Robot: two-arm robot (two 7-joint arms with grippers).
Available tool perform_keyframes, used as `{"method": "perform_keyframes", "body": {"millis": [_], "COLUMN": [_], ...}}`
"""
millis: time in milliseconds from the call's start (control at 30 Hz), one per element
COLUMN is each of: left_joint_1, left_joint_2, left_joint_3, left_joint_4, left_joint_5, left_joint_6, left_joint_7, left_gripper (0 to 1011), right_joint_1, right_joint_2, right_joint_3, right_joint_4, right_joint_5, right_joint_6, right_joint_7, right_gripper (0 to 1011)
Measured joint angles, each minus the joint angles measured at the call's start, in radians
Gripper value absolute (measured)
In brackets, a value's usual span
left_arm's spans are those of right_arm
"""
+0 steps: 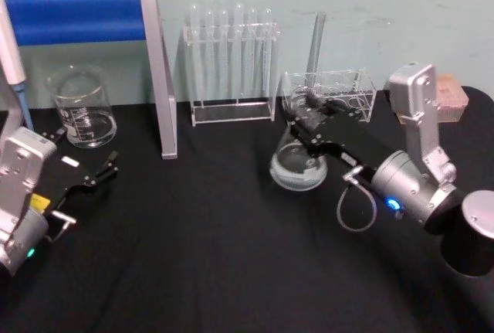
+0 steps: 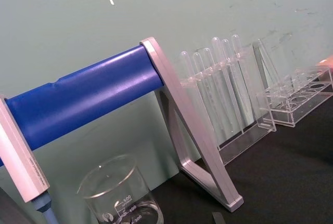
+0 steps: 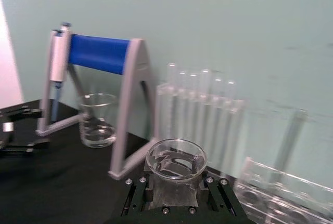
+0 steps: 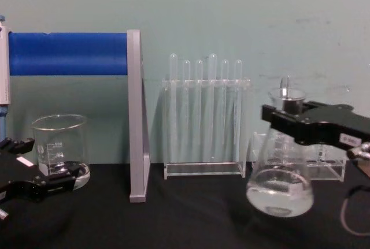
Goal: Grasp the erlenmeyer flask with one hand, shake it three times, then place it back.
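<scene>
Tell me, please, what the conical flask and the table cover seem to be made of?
The erlenmeyer flask, its neck clamped by the right gripper, looks like clear glass: transparent, smooth, with glossy highlights. The table cover looks like matte black cloth, showing no shine. The left gripper sits open at the left.

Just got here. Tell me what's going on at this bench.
The right pincer is clamped on the neck of the erlenmeyer flask, which is upright and holds a little clear liquid. Whether its base rests on the black cloth or hangs just above it cannot be told. The left pincer sits open and idle at the table's left, near the beaker.
</scene>
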Motion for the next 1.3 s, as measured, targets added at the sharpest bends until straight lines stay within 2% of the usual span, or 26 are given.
{"method": "perform_keyframes", "body": {"millis": [200, 400, 733, 1033, 1300], "left_joint_1": [0.000, 0.000, 0.000, 0.000, 0.000], "left_joint_2": [0.000, 0.000, 0.000, 0.000, 0.000], "left_joint_3": [0.000, 0.000, 0.000, 0.000, 0.000], "left_joint_4": [0.000, 0.000, 0.000, 0.000, 0.000], "left_joint_5": [0.000, 0.000, 0.000, 0.000, 0.000], "left_joint_6": [0.000, 0.000, 0.000, 0.000, 0.000], "left_joint_7": [0.000, 0.000, 0.000, 0.000, 0.000], "left_gripper": [1001, 1001, 1001, 1001, 1001], "right_joint_1": [-0.010, -0.013, -0.017, -0.021, -0.025], "right_joint_2": [-0.003, -0.009, -0.029, -0.056, -0.071], "right_joint_3": [0.050, 0.081, 0.092, 0.039, -0.033], "right_joint_4": [0.011, 0.020, 0.022, -0.004, -0.030], "right_joint_5": [-0.012, -0.026, -0.038, -0.035, -0.026], "right_joint_6": [-0.001, -0.001, 0.009, 0.023, 0.032], "right_joint_7": [-0.029, -0.045, -0.024, 0.041, 0.093], "right_gripper": [449, 449, 449, 449, 449]}}
